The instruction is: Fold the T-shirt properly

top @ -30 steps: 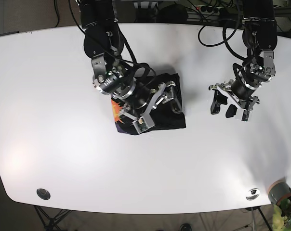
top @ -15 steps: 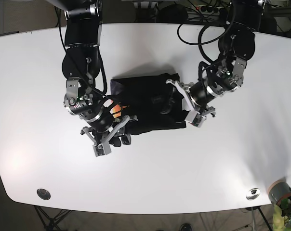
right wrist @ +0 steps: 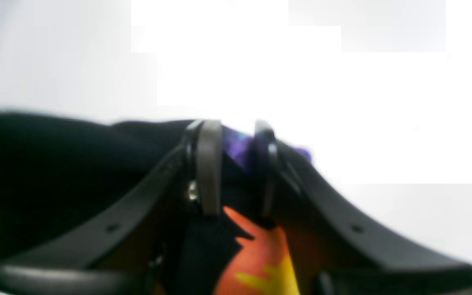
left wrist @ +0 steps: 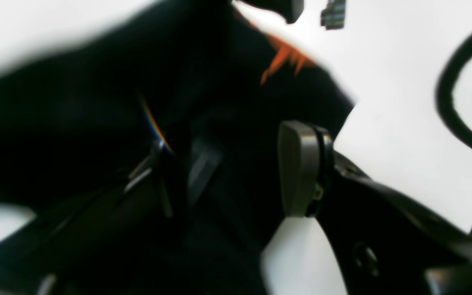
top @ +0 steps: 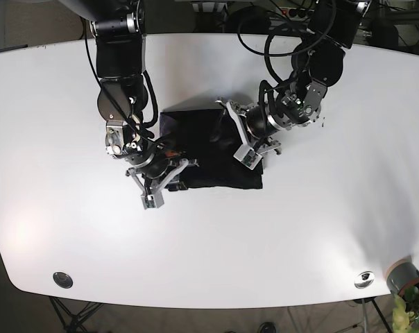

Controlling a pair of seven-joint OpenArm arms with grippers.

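The T-shirt (top: 213, 149) is soft matt black cloth with an orange print. The tabletop (top: 320, 229) is smooth, glossy white. Each pincer's fingers (right wrist: 209, 164) look like matt dark plastic.

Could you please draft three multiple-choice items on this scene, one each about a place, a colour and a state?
1. Where does the black T-shirt lie?
A. Near the middle of the white table, between the two arms
B. Hanging over the table's edge
C. On the floor

2. What colours show in the shirt's print beside the right gripper?
A. Green and grey
B. Orange and yellow
C. Pink and brown

3. How do the right gripper's jaws stand?
A. Wide open above bare table
B. Out of view
C. Closed on a fold of the shirt

Answers: 1 A, as the base view shows the shirt on the tabletop with an arm at either side. 2 B, as the right wrist view shows an orange and yellow patch below the fingers. 3 C, as that view shows fabric pinched between the two fingers.
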